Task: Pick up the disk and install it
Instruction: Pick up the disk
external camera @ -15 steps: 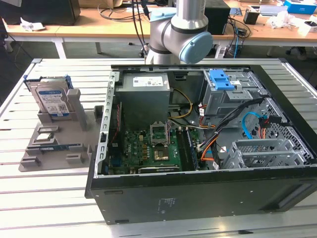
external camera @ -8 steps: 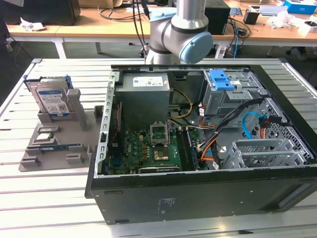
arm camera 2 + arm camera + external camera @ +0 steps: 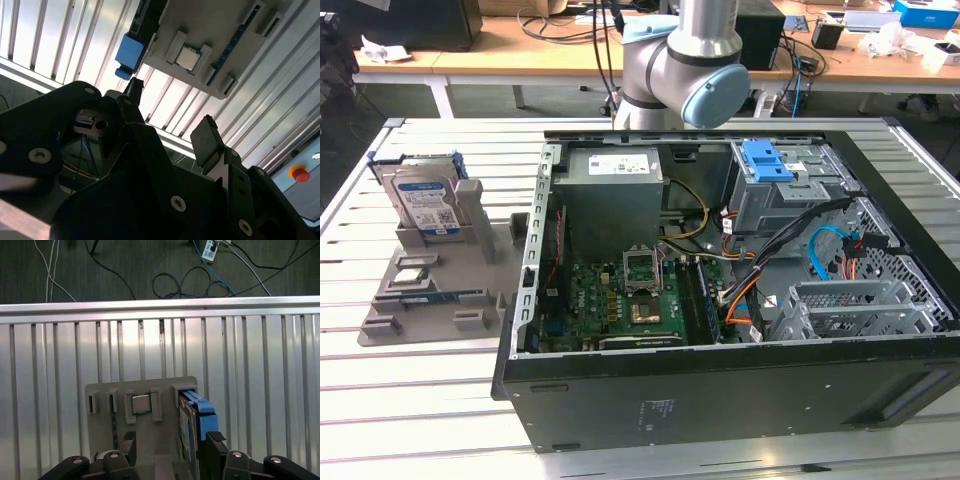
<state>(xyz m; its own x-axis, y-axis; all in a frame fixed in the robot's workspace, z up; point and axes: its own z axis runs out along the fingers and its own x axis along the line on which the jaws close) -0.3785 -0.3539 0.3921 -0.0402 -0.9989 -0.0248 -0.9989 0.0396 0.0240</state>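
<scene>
Lining up for the pick. I judge the step in hand to be the approach to the disk, with nothing gripped yet.

Exterior view: the arm (image 3: 685, 65) stands behind the open computer case (image 3: 720, 400). The disk (image 3: 423, 205) is outside the case, upright on edge in a slot of the grey parts holder (image 3: 470, 285). The processor chip (image 3: 412, 262) lies flat in the holder's square pocket. The case holds the power supply (image 3: 610, 195), the motherboard (image 3: 620, 300) and a blue drive bracket (image 3: 767, 160).

First wrist view: the gripper (image 3: 172, 440) has its fingers spread and empty. The disk (image 3: 187, 425) is just beyond the fingertips, nearer one finger than the other. The chip (image 3: 140, 403) sits in its pocket beside the disk.

Second wrist view: the gripper (image 3: 170, 110) again has its fingers apart. The disk's blue carrier frame (image 3: 131, 51) lies ahead of one fingertip.

To do this well, I would shift the hand sideways until the disk is midway between the fingers. Then I would square the pads to its flat faces, descend straight, and close on metal rather than on the blue plastic.
</scene>
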